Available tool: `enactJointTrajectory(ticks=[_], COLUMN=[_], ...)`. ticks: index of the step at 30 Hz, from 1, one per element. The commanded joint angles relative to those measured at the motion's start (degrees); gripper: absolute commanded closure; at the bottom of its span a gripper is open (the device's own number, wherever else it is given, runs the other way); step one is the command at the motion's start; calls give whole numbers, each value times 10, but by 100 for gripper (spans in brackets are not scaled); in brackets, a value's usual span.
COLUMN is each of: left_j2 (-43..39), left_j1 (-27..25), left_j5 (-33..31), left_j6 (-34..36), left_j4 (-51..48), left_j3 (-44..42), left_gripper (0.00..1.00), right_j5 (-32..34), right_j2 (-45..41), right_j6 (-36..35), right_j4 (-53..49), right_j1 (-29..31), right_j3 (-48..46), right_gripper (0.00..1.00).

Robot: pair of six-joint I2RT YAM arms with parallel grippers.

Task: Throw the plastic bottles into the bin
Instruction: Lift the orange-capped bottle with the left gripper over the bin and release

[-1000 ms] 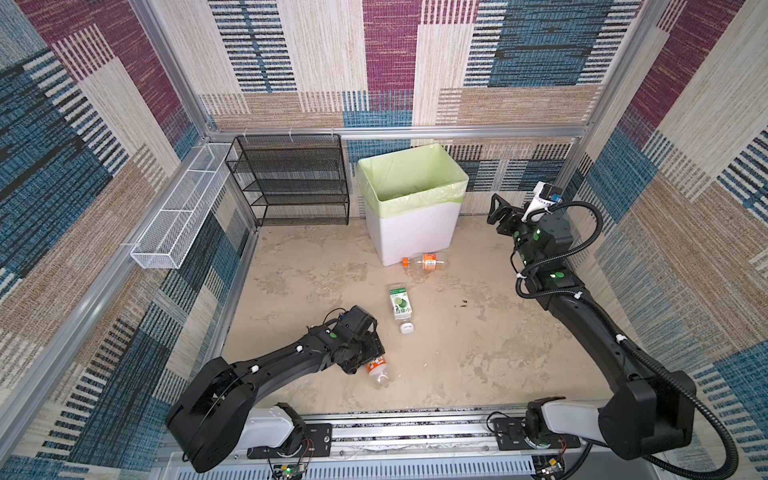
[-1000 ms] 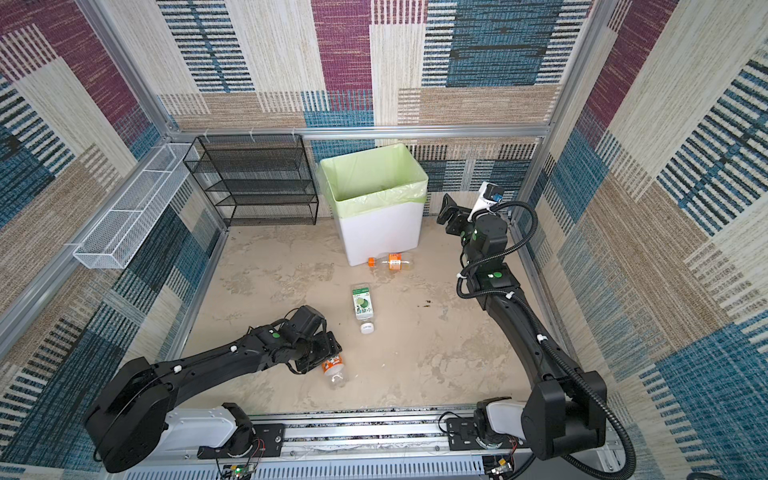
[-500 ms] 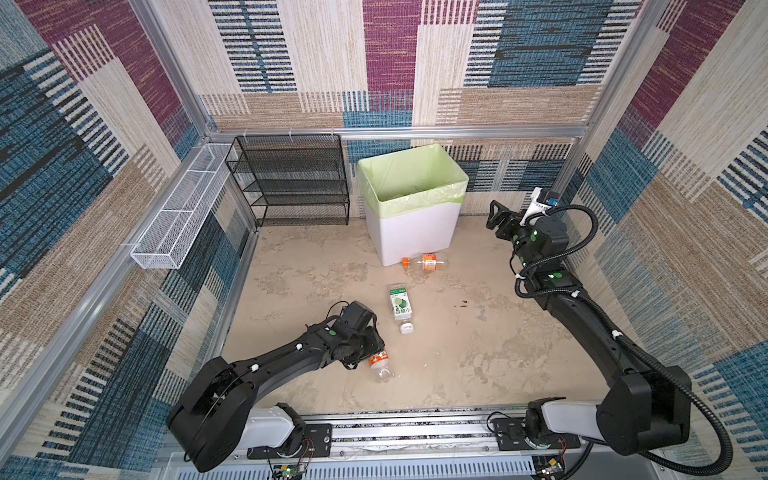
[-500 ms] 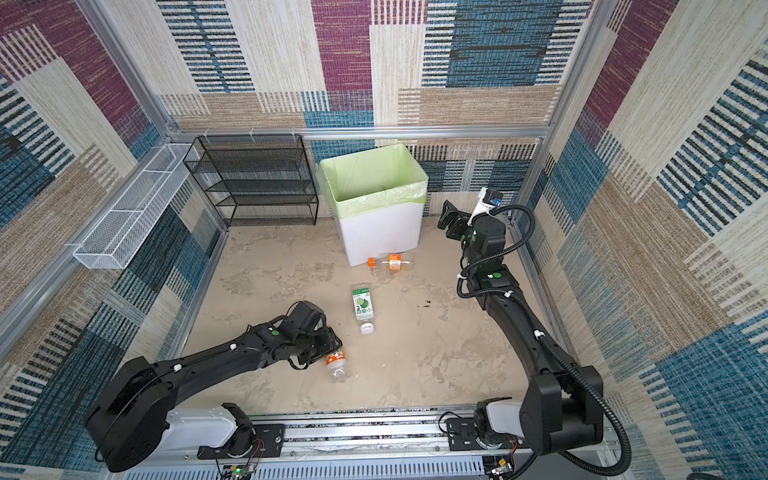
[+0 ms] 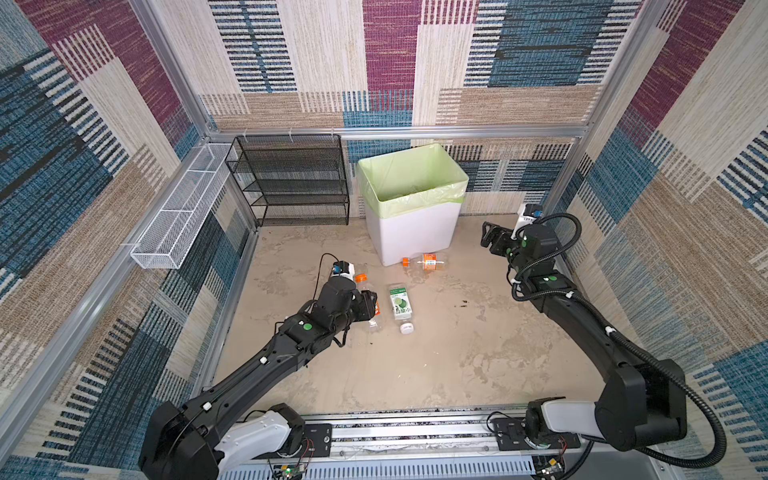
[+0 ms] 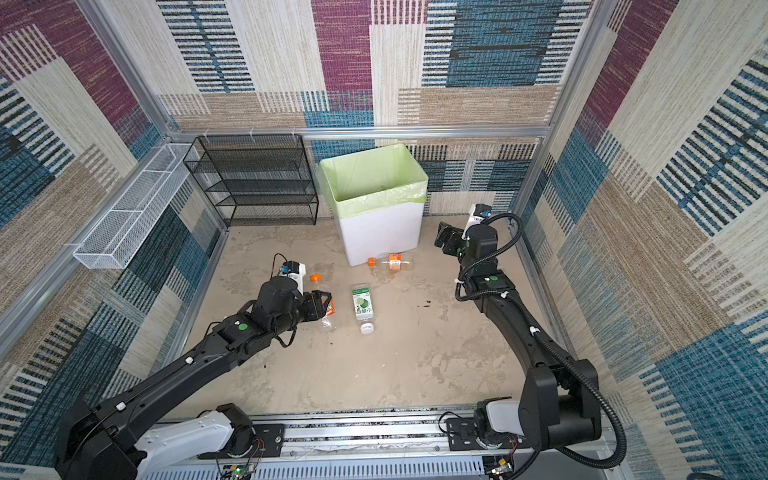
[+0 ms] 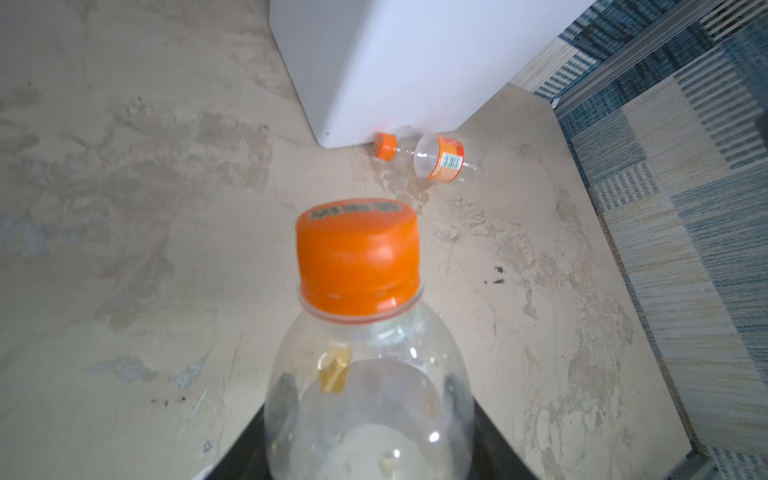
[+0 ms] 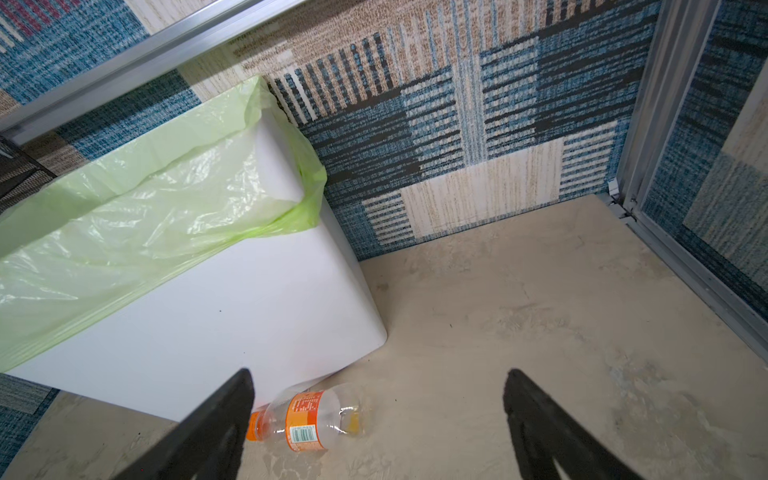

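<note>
My left gripper is shut on a clear plastic bottle with an orange cap and holds it off the floor; in the left wrist view the gripper clasps its body. A green-labelled bottle lies beside it on the floor. An orange-labelled bottle lies against the foot of the bin. My right gripper hangs open, empty, right of the bin, above that bottle.
A black wire rack stands left of the bin against the back wall. A white wire basket hangs on the left wall. Carpeted walls close in the left, back and right sides, and a metal rail runs along the front.
My left gripper has shut on the orange-capped bottle, lifted it and carried it away from the front rail towards the bin. The right gripper has dropped a little lower.
</note>
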Motion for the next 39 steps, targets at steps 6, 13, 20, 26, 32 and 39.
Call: enactJointTrajectory(ticks=[6,13,20,26,32,39], left_j2=[-55,-98,-138,-157,-43,271], left_j1=[0,1,0,0,0,48], left_j5=[-54,-52,-10,22,40,30], left_j6=[173,282,379,443,490,408], left_j4=[206,384,501,643,707,441], left_j3=[-1,-20,-9,-33,63,486], left_gripper=[46,45,45,43,43,37], right_j5=[6,3,2,-3,-7,-26], right_j2=[-20,-17,-22,-21,-18,-18], right_j6=[3,2,9,16,22,40], right_j4=[-1,-8,0,10,16,33], right_j1=[1,1,1,1,1,1], right_j3=[-30,-66,-91,-96,-92,-92], right_gripper=[8,8,8,9,9,10])
